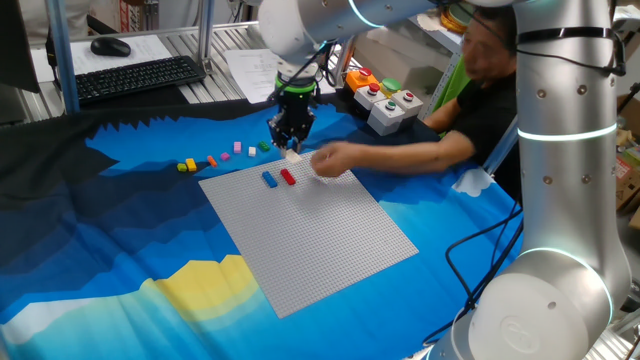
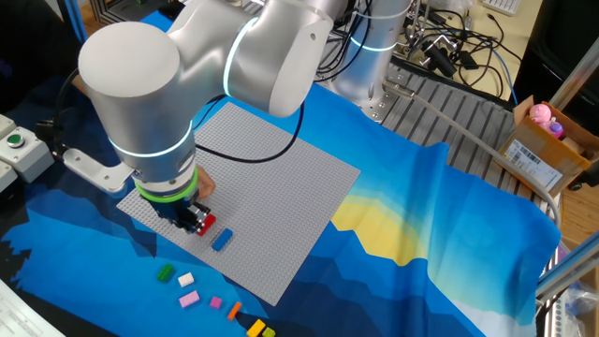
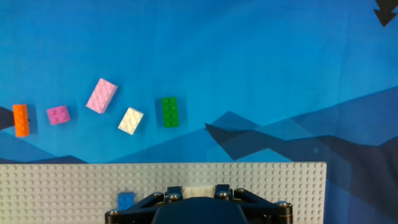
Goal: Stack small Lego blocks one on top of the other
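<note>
The bench (image 1: 90, 260) is draped in a blue cloth (image 2: 449, 225) printed with darker blue jagged shapes, a yellow patch and pale bands. Around it the room is crowded: a keyboard (image 1: 140, 77) and mouse (image 1: 110, 46) lie on a metal-framed surface at the far side in one fixed view, papers beside them, and in the other fixed view cables (image 2: 459, 42) tangle behind the arm's base and a cardboard box (image 2: 547, 140) sits at the right edge. A person in a dark top (image 1: 500, 110) sits at the bench's far right, a hand (image 1: 335, 160) reaching over the corner of the grey studded baseplate (image 1: 320, 235), which lies flat in the middle of the cloth. A grey box with coloured round buttons (image 1: 390, 105) stands beyond it.

The white arm (image 2: 187, 65) hangs its tool (image 1: 291, 143) pointing down over the plate's edge nearest the loose bricks. In the hand view a white block (image 3: 199, 190) shows between the fingers, so the tool appears to be pinching it.

On the plate just beside the tool lie a red block (image 1: 288, 176) and a blue block (image 1: 269, 179), near each other but apart. Off the plate, in a loose row on the cloth: a green block (image 3: 170, 112), a cream block (image 3: 130, 120), a larger pink block (image 3: 101, 95), a small pink block (image 3: 58, 114), an orange block (image 3: 20, 119), a yellow block, and, at the row's end, a lime-green block. None are stacked.
</note>
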### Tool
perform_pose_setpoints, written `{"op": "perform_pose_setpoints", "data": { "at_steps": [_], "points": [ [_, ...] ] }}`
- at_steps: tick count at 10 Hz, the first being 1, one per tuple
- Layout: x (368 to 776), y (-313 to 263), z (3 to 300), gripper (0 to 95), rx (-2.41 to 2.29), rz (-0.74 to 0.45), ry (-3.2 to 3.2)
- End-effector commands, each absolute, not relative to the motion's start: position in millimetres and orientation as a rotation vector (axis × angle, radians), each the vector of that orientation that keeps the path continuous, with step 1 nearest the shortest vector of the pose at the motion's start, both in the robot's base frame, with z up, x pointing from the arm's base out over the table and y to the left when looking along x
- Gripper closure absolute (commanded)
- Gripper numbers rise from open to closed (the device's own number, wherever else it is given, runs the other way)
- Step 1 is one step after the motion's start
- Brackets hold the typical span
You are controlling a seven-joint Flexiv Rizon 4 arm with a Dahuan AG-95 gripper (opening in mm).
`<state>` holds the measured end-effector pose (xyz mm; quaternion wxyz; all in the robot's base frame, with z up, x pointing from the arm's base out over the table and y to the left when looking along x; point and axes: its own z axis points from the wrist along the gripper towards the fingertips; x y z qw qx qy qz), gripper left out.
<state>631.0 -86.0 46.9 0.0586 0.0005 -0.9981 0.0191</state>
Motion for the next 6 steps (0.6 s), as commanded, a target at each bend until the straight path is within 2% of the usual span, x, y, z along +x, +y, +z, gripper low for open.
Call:
{"op": "perform_pose_setpoints", "data": {
  "at_steps": [1,6],
  "points": [
    [628.2,-67.3,51.2,95.0,-0.074,0.016,-3.005],
    [606.4,-16.5,47.8,95.0,-0.199,-0.054,-2.978]
  ]
}}
